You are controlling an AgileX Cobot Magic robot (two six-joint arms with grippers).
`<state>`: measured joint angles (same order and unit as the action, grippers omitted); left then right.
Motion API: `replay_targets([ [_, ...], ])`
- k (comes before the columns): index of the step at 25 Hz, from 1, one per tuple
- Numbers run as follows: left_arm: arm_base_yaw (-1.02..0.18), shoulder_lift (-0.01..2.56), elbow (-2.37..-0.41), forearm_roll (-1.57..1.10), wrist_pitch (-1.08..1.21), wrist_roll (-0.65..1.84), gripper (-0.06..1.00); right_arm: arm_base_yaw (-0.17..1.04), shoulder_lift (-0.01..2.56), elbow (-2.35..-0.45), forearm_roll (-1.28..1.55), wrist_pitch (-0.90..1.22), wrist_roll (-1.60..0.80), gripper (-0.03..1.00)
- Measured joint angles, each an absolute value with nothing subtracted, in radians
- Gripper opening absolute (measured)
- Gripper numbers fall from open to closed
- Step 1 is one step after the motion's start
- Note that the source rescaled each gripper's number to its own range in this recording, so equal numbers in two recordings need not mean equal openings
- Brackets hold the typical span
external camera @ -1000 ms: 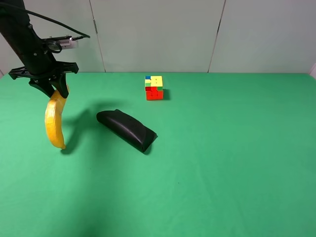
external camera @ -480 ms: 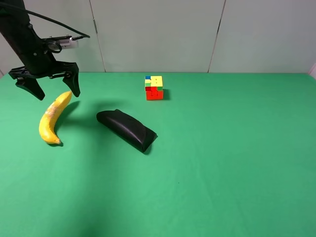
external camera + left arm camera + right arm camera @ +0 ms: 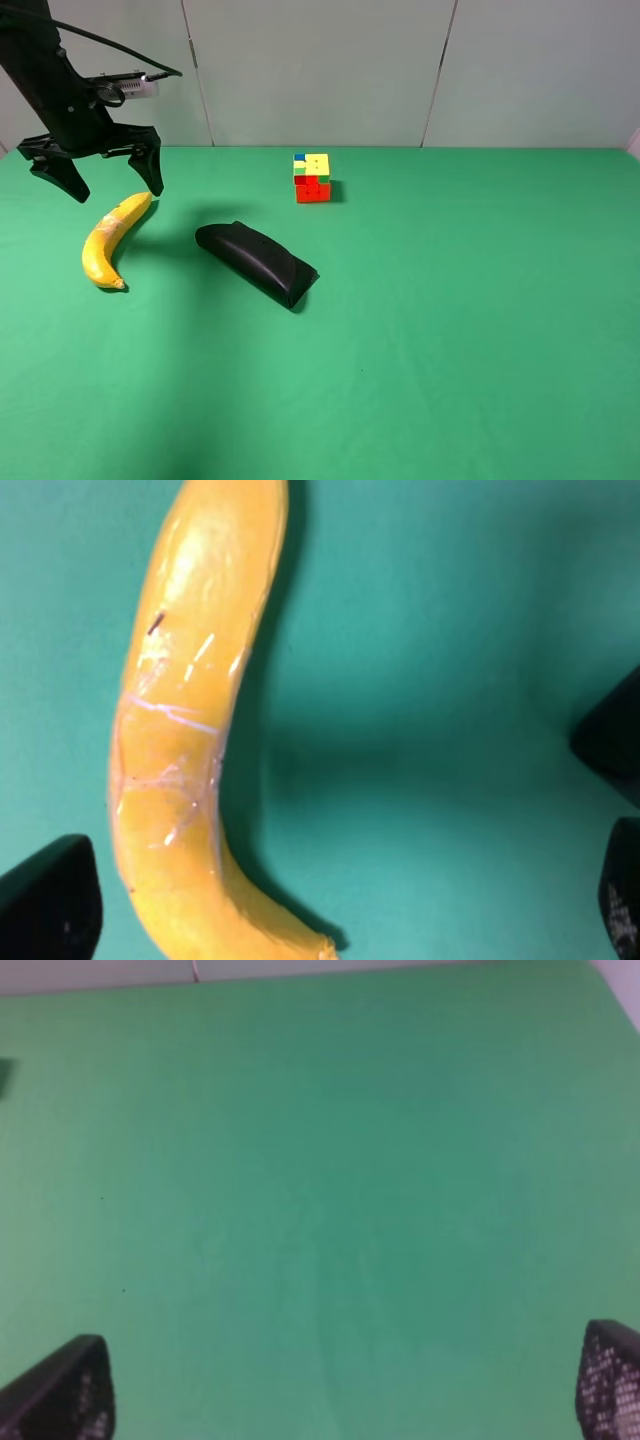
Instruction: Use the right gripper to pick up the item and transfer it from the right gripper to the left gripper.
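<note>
— So, what's on the table?
— One banana (image 3: 109,242), one black pouch (image 3: 256,263), one puzzle cube (image 3: 312,177).
— And the banana?
— Flat on the far-left cloth, under the left gripper (image 3: 97,176), fingers spread wide; right gripper (image 3: 345,1385) spread too.

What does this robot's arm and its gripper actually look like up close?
The left arm is matte black and tube-shaped, with a black cable trailing off it and a small silver-grey box on its side. The left gripper has two black pointed fingers. The right gripper's fingertips are black with a dotted texture.
</note>
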<state>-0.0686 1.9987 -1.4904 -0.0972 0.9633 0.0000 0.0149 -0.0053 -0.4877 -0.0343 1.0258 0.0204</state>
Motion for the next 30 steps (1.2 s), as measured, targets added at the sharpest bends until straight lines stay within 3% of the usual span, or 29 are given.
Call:
replay_targets([
  [16, -0.069, 1.741, -1.533, -0.009, 1.001, 0.000, 0.96, 0.015, -0.005, -0.488, -0.034, 1.026, 0.020, 1.00],
  [30, -0.069, 1.144, -0.997, 0.031, 0.715, 0.053, 0.96, 0.015, -0.005, -0.488, -0.034, 1.026, 0.020, 1.00],
])
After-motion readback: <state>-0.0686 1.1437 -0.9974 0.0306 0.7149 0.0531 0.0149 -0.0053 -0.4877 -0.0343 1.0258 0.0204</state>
